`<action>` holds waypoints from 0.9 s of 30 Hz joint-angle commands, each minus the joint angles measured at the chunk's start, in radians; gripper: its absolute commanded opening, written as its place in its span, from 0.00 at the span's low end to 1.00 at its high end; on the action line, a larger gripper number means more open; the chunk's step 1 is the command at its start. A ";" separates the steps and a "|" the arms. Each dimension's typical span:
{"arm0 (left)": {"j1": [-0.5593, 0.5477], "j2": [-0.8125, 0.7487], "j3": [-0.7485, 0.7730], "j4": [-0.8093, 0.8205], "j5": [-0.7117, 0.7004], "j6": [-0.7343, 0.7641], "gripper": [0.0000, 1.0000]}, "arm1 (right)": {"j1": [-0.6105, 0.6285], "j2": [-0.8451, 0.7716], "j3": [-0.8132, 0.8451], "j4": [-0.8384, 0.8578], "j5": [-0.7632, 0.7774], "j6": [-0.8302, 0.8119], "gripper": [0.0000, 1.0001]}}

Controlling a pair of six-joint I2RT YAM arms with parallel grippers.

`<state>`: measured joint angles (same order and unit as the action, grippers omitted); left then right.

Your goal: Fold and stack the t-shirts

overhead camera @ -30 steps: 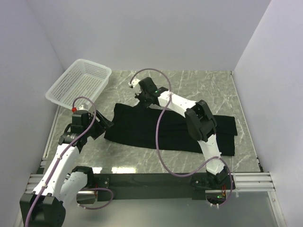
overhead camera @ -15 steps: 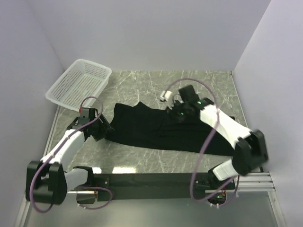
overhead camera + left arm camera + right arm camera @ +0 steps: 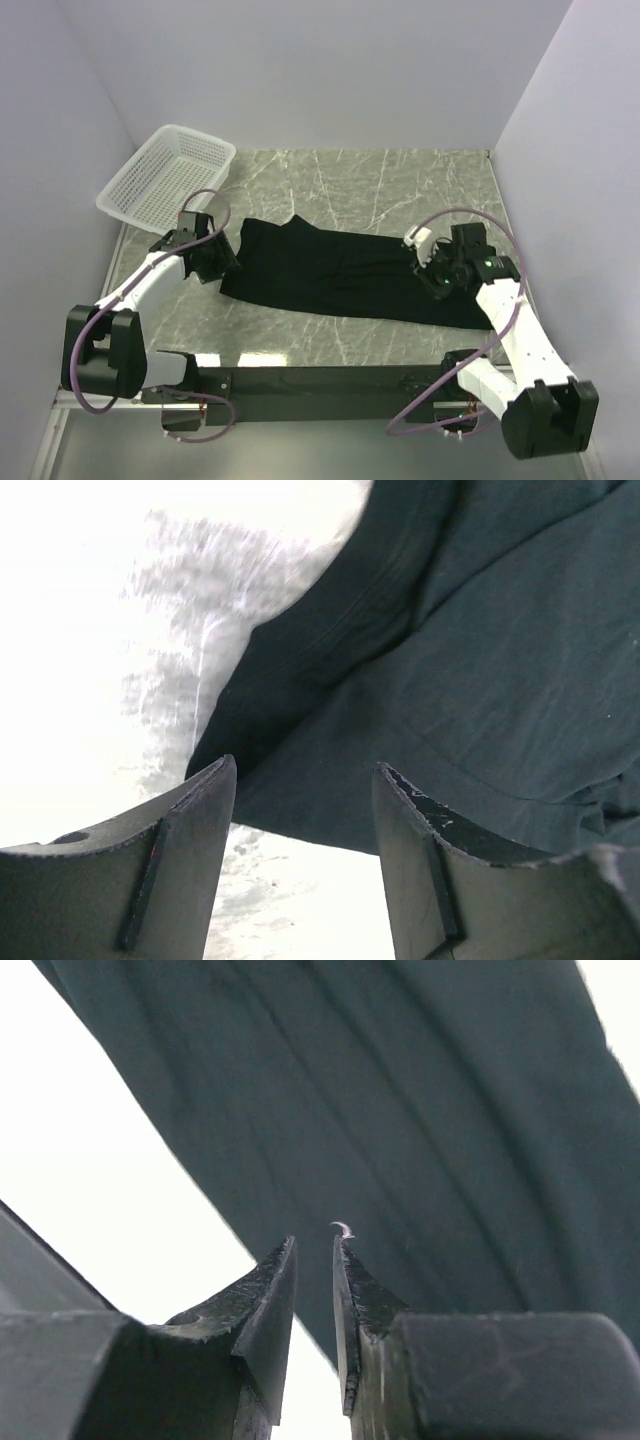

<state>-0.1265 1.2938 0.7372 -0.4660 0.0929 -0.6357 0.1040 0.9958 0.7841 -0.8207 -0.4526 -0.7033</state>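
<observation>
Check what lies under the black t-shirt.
The black t-shirt lies spread on the marble table, which shows all around it; anything beneath the cloth is covered.

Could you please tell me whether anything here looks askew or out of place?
The black t-shirt lies as a long, creased band slanting across the table; the white basket sits angled in the far-left corner.

Marble table (image 3: 400, 180), black t-shirt (image 3: 330, 275), white basket (image 3: 172, 175)
</observation>
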 commanded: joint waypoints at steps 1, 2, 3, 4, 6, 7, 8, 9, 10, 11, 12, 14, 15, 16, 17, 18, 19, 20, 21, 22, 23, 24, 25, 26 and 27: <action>-0.012 0.016 0.054 -0.014 -0.021 0.093 0.62 | -0.068 -0.081 -0.051 -0.086 0.040 -0.046 0.29; -0.012 0.024 0.054 -0.016 -0.012 0.100 0.62 | -0.099 -0.089 -0.065 -0.093 0.051 -0.047 0.29; -0.013 0.038 0.054 -0.017 -0.010 0.106 0.61 | -0.149 -0.092 -0.086 -0.101 0.055 -0.051 0.29; -0.013 0.047 0.054 -0.019 -0.007 0.113 0.61 | -0.180 -0.101 -0.095 -0.112 0.064 -0.061 0.29; -0.015 0.065 0.053 -0.020 -0.001 0.131 0.59 | -0.274 -0.100 -0.117 -0.126 0.069 -0.085 0.31; -0.015 0.068 0.050 -0.019 0.004 0.137 0.59 | -0.305 -0.098 -0.120 -0.145 0.065 -0.125 0.32; -0.015 0.073 0.048 -0.017 0.013 0.148 0.57 | -0.338 -0.097 -0.123 -0.150 0.066 -0.143 0.35; -0.015 0.082 0.044 -0.017 0.019 0.152 0.56 | -0.384 -0.092 -0.129 -0.155 0.069 -0.162 0.36; -0.015 0.087 0.041 -0.017 0.025 0.157 0.56 | -0.410 -0.076 -0.131 -0.169 0.071 -0.200 0.37; -0.015 0.088 0.037 -0.005 0.039 0.162 0.55 | -0.434 -0.066 -0.129 -0.175 0.072 -0.218 0.38; -0.016 0.091 0.033 -0.002 0.063 0.163 0.54 | -0.475 -0.057 -0.123 -0.179 0.072 -0.235 0.38; -0.016 0.098 0.031 0.003 0.079 0.166 0.53 | -0.512 -0.028 -0.112 -0.211 0.068 -0.289 0.39; -0.016 0.102 0.033 0.004 0.087 0.166 0.53 | -0.529 -0.020 -0.102 -0.218 0.075 -0.301 0.40; -0.016 0.105 0.033 0.006 0.091 0.169 0.53 | -0.556 -0.005 -0.098 -0.218 0.089 -0.320 0.40; -0.016 0.110 0.031 0.006 0.096 0.168 0.53 | -0.575 0.003 -0.098 -0.210 0.103 -0.324 0.40; -0.016 0.120 0.033 0.006 0.100 0.168 0.52 | -0.592 0.013 -0.100 -0.201 0.145 -0.325 0.40; -0.016 0.124 0.031 0.007 0.113 0.169 0.52 | -0.633 0.039 -0.094 -0.192 0.159 -0.328 0.40; -0.016 0.127 0.033 0.007 0.119 0.169 0.51 | -0.657 0.052 -0.086 -0.196 0.163 -0.334 0.40; -0.016 0.127 0.025 0.013 0.122 0.169 0.51 | -0.682 0.072 -0.066 -0.198 0.161 -0.332 0.41; -0.016 0.124 0.024 0.015 0.128 0.168 0.51 | -0.720 0.078 -0.059 -0.192 0.161 -0.326 0.41; -0.016 0.124 0.022 0.017 0.131 0.168 0.51 | -0.728 0.086 -0.052 -0.183 0.169 -0.315 0.41; -0.016 0.121 0.015 0.023 0.137 0.166 0.50 | -0.737 0.098 -0.045 -0.169 0.196 -0.283 0.41; -0.016 0.119 0.011 0.024 0.143 0.160 0.50 | -0.741 0.104 -0.045 -0.138 0.206 -0.271 0.41; -0.016 0.118 0.001 0.027 0.155 0.157 0.50 | -0.753 0.109 -0.046 -0.124 0.216 -0.260 0.41; -0.016 0.114 -0.007 0.032 0.166 0.154 0.49 | -0.757 0.112 -0.049 -0.114 0.224 -0.254 0.42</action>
<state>-0.1390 1.4220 0.7513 -0.4667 0.2066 -0.4873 -0.6338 1.0996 0.6975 -0.9821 -0.2764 -0.9836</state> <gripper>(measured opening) 0.498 0.414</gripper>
